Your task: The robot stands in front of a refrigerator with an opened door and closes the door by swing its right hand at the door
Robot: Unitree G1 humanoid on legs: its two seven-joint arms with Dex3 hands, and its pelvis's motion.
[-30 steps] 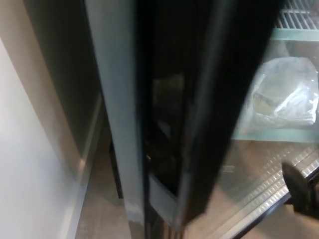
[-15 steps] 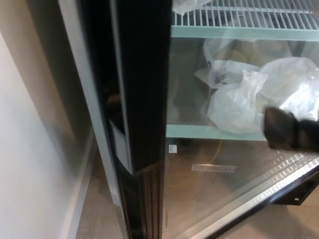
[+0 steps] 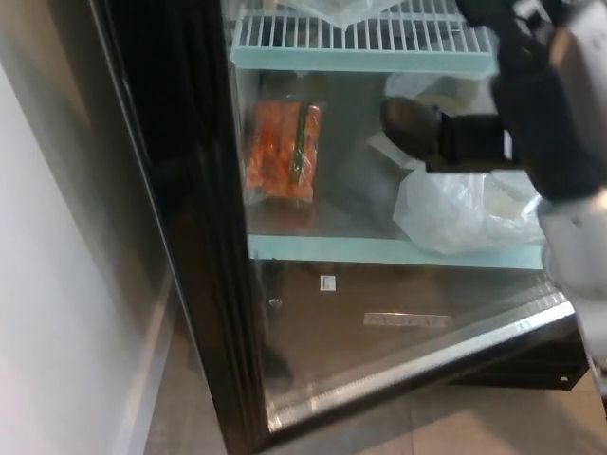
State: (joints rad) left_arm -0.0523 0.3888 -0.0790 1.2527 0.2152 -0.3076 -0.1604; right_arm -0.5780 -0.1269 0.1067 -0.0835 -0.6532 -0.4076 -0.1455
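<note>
since half a second ago the right hand [image 3: 417,128] has swung in from the picture's right edge toward the middle, reaching across the glass refrigerator door [image 3: 379,313]. whether its fingers are spread or curled cannot be told; it is blurred. behind the glass sit an orange packet [image 3: 283,152] and a crumpled clear plastic bag [image 3: 465,209] on the lower shelf [image 3: 379,250], under a white wire rack [image 3: 360,38].
</note>
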